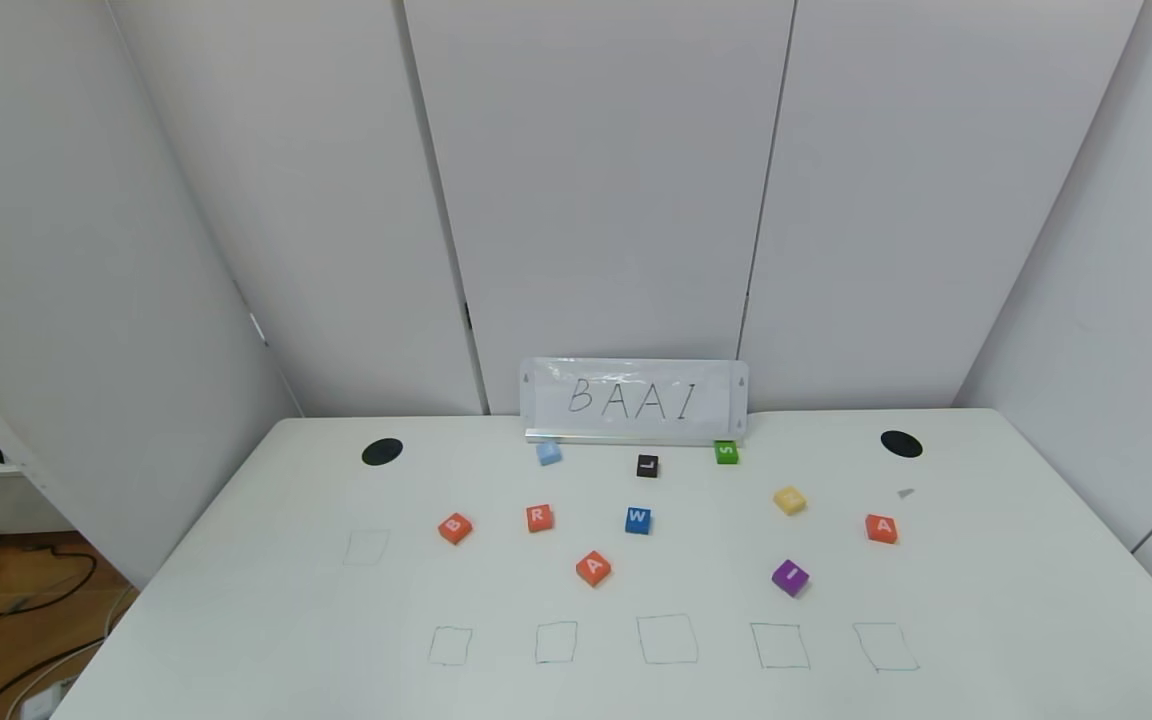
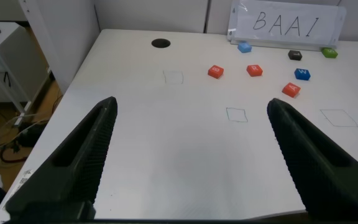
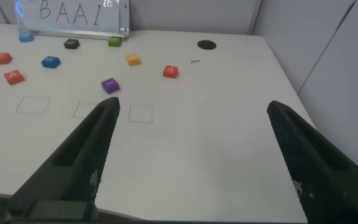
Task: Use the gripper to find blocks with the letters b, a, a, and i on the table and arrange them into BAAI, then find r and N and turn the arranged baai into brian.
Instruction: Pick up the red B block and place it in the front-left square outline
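Head view: large white tabletop w/ rounded corners (image 1: 986, 600), two black round holes (image 1: 382, 451) near far corners, and a row of five thin pen-drawn squares (image 1: 667, 640) along the near side, plus one more square off to the left. White sign reading BAAI (image 1: 634, 400) stands upright at the far edge, centre.

Small cubes w/ white letters, all apart from each other, none in a drawn square:
- orange-red B cube (image 1: 455, 527), left of centre
- orange-red R cube (image 1: 539, 517), just right of B
- blue W cube (image 1: 638, 520), centre, right of R
- orange-red A cube (image 1: 593, 568), nearer than R and W, between them
- second orange-red A cube (image 1: 881, 528), far right
- purple I cube (image 1: 789, 577), right of centre, near side
- yellow cube (image 1: 789, 500), beyond the I; letter too faint to read
- light blue cube (image 1: 549, 453), black L cube (image 1: 647, 465), green S cube (image 1: 726, 452) in a line just before the sign.

Left wrist view: left gripper (image 2: 191, 158) w/ black fingers (image 2: 82, 155) spread wide, nothing between them, hovering over bare table at the near left, well short of the cubes. Right wrist view: right gripper (image 3: 188, 158) likewise spread wide, holding nothing, over the near right part of the table; I cube and far-right A lie ahead of it. Neither arm shows in head view.
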`<state>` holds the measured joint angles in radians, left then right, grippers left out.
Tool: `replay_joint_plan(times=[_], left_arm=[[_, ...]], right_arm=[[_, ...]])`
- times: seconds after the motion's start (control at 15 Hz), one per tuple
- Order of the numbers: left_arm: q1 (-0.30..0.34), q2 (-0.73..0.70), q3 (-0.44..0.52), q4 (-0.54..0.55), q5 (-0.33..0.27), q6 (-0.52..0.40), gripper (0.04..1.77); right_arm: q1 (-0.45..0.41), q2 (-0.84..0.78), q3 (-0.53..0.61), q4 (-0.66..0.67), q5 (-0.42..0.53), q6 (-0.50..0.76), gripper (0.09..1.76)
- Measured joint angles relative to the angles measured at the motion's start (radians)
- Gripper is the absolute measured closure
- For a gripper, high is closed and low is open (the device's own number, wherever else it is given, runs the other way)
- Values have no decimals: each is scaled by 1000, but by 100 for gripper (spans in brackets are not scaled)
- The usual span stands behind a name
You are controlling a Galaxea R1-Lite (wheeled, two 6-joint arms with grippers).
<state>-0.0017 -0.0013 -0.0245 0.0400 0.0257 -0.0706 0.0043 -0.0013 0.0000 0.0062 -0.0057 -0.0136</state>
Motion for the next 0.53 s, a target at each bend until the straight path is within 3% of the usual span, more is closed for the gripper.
replay_joint_plan(times=[0.53], left_arm=[[0,0,-30,9,-11,4,9]], right_arm=[[0,1,-21,14,-3,6,14]])
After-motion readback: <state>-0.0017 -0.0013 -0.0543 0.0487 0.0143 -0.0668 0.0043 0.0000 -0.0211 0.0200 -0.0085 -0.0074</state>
